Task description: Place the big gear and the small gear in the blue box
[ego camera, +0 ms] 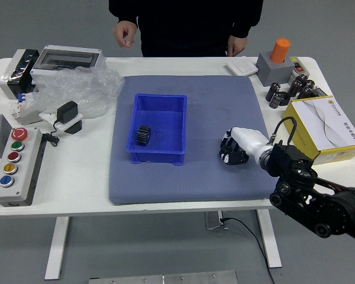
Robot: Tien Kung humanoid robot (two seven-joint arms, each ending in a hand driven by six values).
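Head view: the robot's right hand (246, 145), black with a white back, is low over the blue-grey rectangular mat (165, 186), reaching in from the right.
Hand state: cannot tell whether it is released, clenched or grasping something; its own back and dark underside hide that (black on black, no help to anyone).
Gear: one black, ridged, cylindrical gear (143, 135) lies well to the left of the robot hand, inside the blue box, by the box's left wall. Whether it is the big or the small one, I cannot tell; the second gear cannot be made out.
Blue box: the open, rectangular, blue plastic box (159, 158) stands on the mat to the left of the hand, apart from it.
Yellow box: a yellow and white cardboard box (331, 121) sits to the right of the hand, on the white table (165, 208).
Black parts: small, dark cylindrical pieces (274, 92) stand beyond the hand and to its right.
Orange piece: an orange cylinder (280, 51) rests on a grey block (274, 70), farther beyond the hand, also rightward.
Person: someone in black stands past the hand, across the table; one hand (125, 34) hangs far to the left, the other (236, 45) almost straight beyond the robot hand.
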